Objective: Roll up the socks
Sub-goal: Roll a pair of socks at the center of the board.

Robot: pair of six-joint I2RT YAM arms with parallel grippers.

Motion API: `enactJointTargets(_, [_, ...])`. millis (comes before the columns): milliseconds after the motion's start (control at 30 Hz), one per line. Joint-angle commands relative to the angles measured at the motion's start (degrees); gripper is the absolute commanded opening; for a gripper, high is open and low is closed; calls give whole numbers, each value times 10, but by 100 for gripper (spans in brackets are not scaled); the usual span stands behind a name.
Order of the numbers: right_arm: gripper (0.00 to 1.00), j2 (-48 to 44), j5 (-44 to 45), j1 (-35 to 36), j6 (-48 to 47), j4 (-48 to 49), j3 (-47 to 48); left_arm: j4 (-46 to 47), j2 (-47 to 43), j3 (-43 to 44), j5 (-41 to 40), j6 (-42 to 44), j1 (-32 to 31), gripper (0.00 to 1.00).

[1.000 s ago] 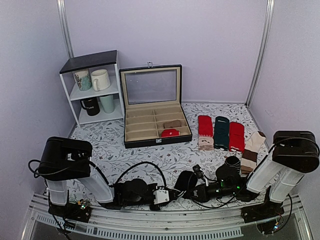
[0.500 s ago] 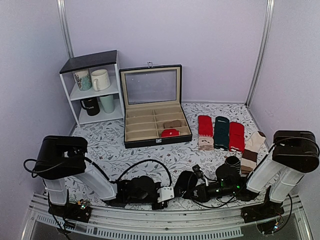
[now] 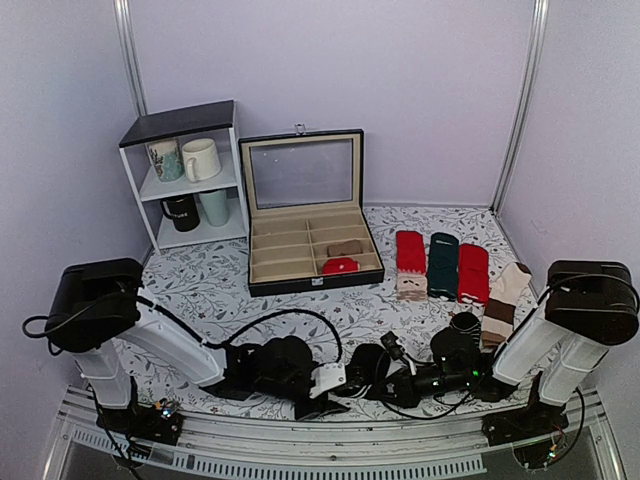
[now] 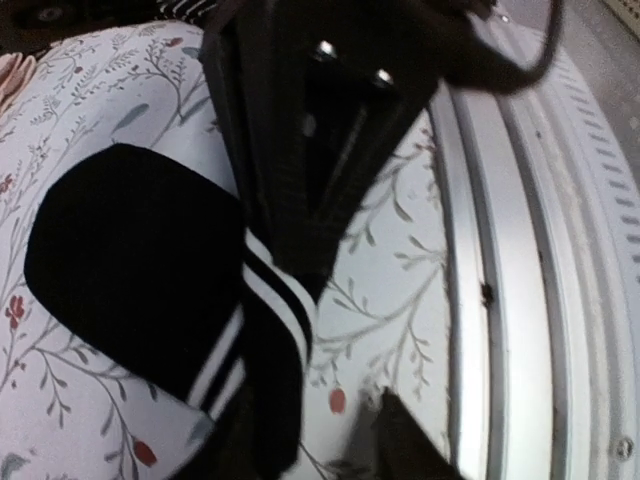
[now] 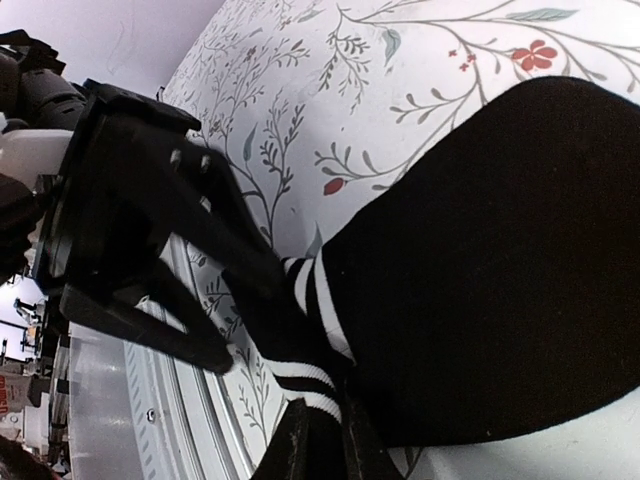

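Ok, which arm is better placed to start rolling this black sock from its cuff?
Right, probably. The right gripper looks shut on the sock at its white-banded cuff, so it can start turning the edge over. The left gripper is open, one finger only resting by the same cuff, holding nothing.

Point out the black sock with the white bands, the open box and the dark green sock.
black sock (image 5: 500, 250): right wrist view, middle of its foot part.
open box (image 3: 315, 283): top external view, its black front wall.
dark green sock (image 3: 443, 262): top external view, middle of the sock.
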Motion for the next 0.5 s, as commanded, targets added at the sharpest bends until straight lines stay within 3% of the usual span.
enactJointTargets(0, [11,32,-23,3,-15,-109,-19,64,-36,-77,15,34,3,56])
enactJointTargets(233, [11,14,-38,4,-27,-135,-12,230,-33,-131,-46,105,0,49])
enactJointTargets(300, [11,11,-39,3,-31,-143,-11,245,-21,-126,-27,132,2,34])
enactJointTargets(333, [11,11,-39,3,-33,-145,-10,246,-15,-120,-26,136,3,32])
enactJointTargets(467, [11,14,-46,3,-37,-159,-1,312,4,-120,-24,156,3,35])
